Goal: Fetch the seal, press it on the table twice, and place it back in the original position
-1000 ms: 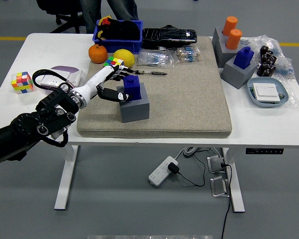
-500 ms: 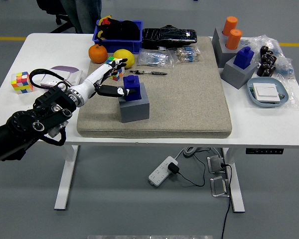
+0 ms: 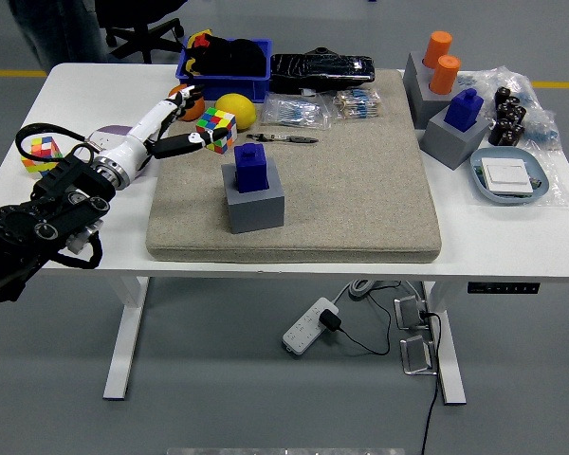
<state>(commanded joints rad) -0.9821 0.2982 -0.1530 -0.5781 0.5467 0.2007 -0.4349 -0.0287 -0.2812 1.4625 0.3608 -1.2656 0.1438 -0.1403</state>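
Seal: a blue seal stands upright on a grey block on the left part of the mat, free of any hand.
Left hand: the left hand hangs over the mat's far left corner, beside the seal and apart from it, fingers spread and holding nothing.
Right hand: out of view.
Blue bin: a blue bin at the table's far edge holds black things and something red and yellow; what they are cannot be told.
Grey holder: a grey holder near the far right corner of the mat carries two orange cylinders standing upright.
Second block: another grey block with a blue seal on top stands just in front of that holder.
Tray: a light blue tray near the table's right edge holds a white square piece.
Bags: clear bags with small parts lie along the mat's far edge.
Loose things: an orange, a lemon and a coloured cube sit near the mat's far left corner; another coloured cube is near the table's left edge.
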